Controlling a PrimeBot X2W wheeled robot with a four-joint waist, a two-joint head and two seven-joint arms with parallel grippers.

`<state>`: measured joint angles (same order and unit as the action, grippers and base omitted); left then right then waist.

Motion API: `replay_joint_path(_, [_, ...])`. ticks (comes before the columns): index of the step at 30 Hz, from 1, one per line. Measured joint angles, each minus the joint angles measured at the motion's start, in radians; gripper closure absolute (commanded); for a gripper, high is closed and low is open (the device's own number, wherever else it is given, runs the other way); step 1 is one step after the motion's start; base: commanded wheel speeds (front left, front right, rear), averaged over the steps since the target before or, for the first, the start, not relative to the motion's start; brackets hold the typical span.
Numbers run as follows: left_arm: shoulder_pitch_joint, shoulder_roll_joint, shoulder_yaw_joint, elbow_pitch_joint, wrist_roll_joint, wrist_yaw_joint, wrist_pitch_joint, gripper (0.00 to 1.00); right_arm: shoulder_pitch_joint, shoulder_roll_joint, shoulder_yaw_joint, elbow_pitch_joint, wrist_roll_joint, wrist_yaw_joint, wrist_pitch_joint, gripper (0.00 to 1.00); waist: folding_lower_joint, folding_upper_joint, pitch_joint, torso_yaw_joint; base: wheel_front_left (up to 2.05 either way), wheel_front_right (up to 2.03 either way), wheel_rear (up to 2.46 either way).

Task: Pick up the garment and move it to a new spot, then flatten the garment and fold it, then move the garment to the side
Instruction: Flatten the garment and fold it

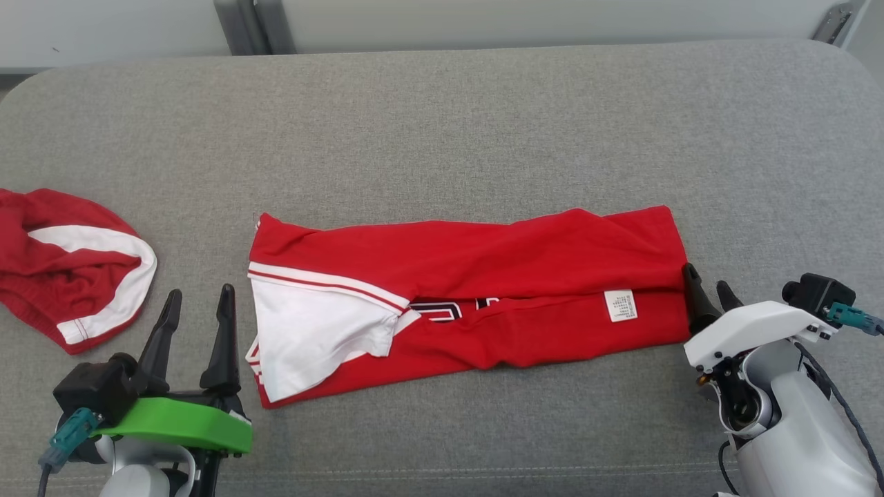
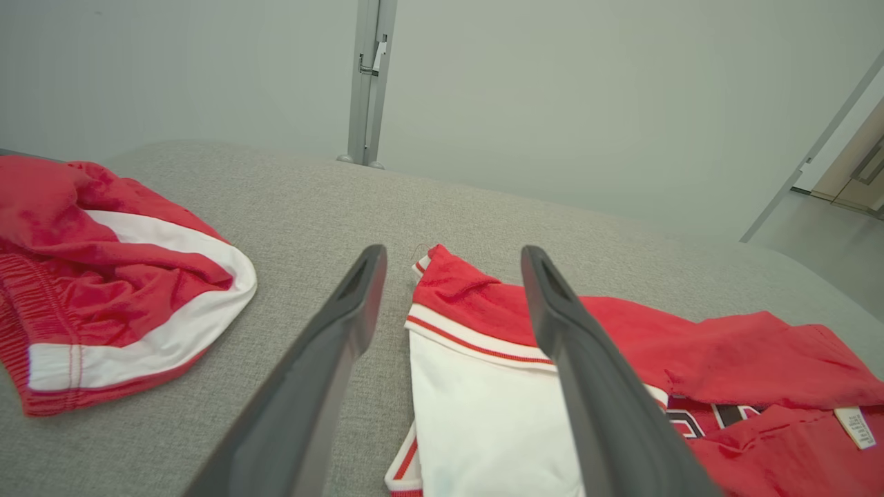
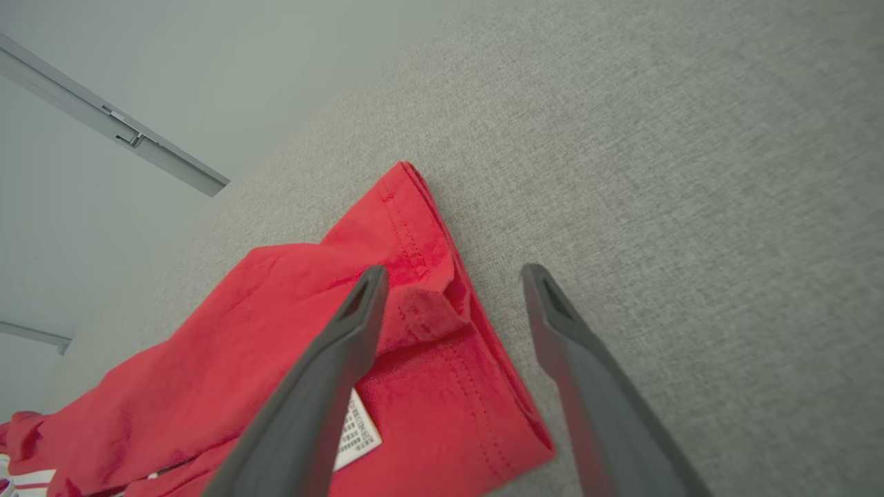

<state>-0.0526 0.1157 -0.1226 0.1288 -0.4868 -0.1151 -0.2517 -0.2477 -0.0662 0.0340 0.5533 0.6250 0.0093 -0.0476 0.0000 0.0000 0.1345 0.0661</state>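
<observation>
The garment (image 1: 483, 276) is a red shirt with a white sleeve and a white care label, folded into a long band across the middle of the grey surface. My left gripper (image 1: 198, 300) stands open just left of the band's sleeve end, holding nothing. In the left wrist view the left gripper (image 2: 452, 259) straddles the sleeve end of the garment (image 2: 476, 310). My right gripper (image 1: 708, 283) is open at the band's right end. The right wrist view has the right gripper (image 3: 452, 276) spanning the hem corner of the garment (image 3: 421, 241), apart from the cloth.
A second red and white garment (image 1: 69, 269) lies crumpled at the left edge, also near the left gripper in the left wrist view (image 2: 103, 276). The padded grey surface (image 1: 442, 117) ends at a pale wall with a metal post (image 1: 238, 24).
</observation>
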Motion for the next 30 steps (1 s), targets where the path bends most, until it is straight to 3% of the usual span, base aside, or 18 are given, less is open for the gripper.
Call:
replay_joint_path(7, [0.0,-0.005,0.007,0.009,0.009,-0.005,0.0,0.0,-0.033,0.0,0.002,0.086,0.0,-0.021,0.048,0.0,0.0,0.0,0.004,0.007,0.0,0.0,0.0])
replay_joint_path(22, [0.0,-0.009,0.015,0.019,0.016,-0.008,0.0,0.0,-0.11,-0.004,0.003,0.205,0.036,-0.018,0.094,0.0,0.0,0.0,0.01,0.022,0.0,0.0,0.0])
replay_joint_path(23, [0.0,-0.009,0.016,0.019,0.016,-0.008,0.0,0.0,-0.115,-0.004,0.003,0.209,0.037,-0.017,0.096,0.12,0.0,0.0,0.01,0.023,0.0,0.0,0.0])
replay_joint_path(24, [0.0,-0.009,0.017,0.019,0.017,-0.008,0.0,0.0,-0.119,-0.004,0.004,0.214,0.04,-0.01,0.099,0.5,0.0,0.0,0.01,0.024,0.0,0.0,0.0])
replay_joint_path(25, [0.0,-0.009,0.019,0.019,0.017,-0.008,0.0,0.0,-0.122,-0.005,0.005,0.218,0.042,-0.009,0.099,0.64,0.0,0.0,0.01,0.025,0.0,0.0,0.0])
replay_joint_path(26, [0.0,-0.009,0.02,0.019,0.017,-0.008,0.0,0.0,-0.125,-0.005,0.007,0.222,0.042,-0.008,0.099,0.9,0.0,0.0,0.01,0.026,0.0,0.0,0.0])
replay_joint_path(27, [0.0,-0.009,0.021,0.019,0.017,-0.008,0.0,0.0,-0.13,-0.005,0.008,0.227,0.042,-0.006,0.099,1.0,0.0,0.0,0.011,0.026,0.0,0.0,0.0])
replay_joint_path(30, [-0.001,-0.01,0.022,0.02,0.017,-0.008,0.0,0.0,-0.138,-0.001,0.014,0.24,0.042,0.006,0.101,1.0,0.0,0.0,0.012,0.028,0.0,0.0,0.0])
